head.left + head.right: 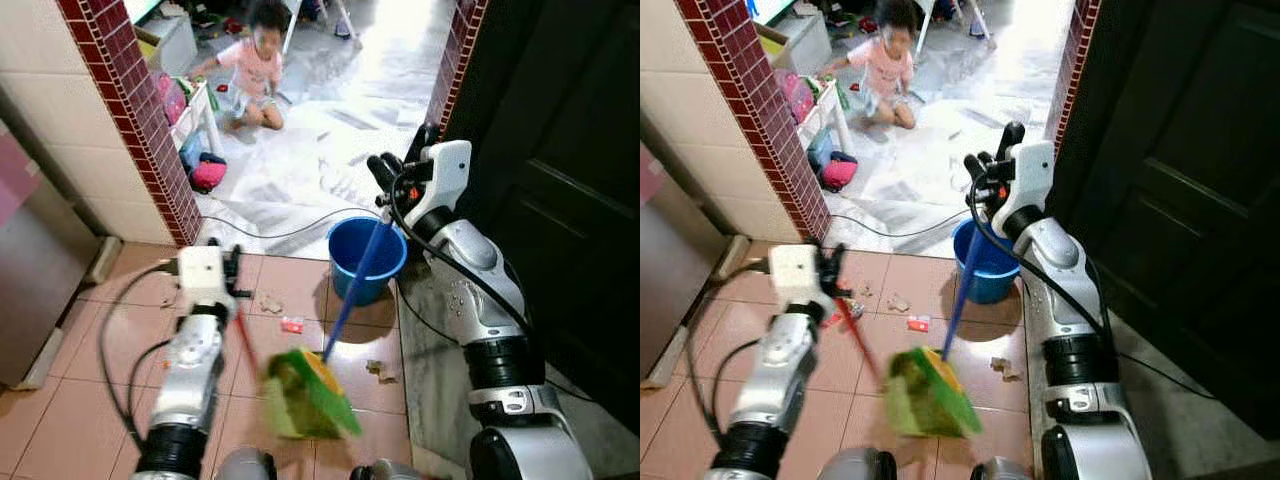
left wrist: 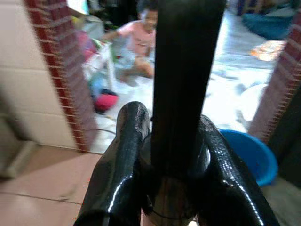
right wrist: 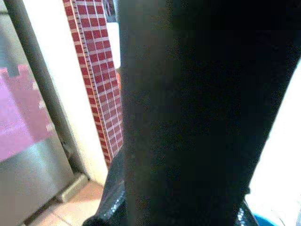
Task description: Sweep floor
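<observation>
The left gripper (image 2: 176, 155) has its two glossy black fingers (image 2: 124, 160) closed round a red handle (image 2: 186, 84). Beyond it a blue bucket (image 2: 251, 155) sits by the red brick pillar (image 2: 63, 80), and a child (image 2: 141, 42) sits on the pale floor (image 2: 225, 80).

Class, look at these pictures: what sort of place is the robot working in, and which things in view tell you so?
Probably a lived-in family home, at a tiled doorway: a child sits among toys, with a blue bucket and floor litter nearby.
</observation>
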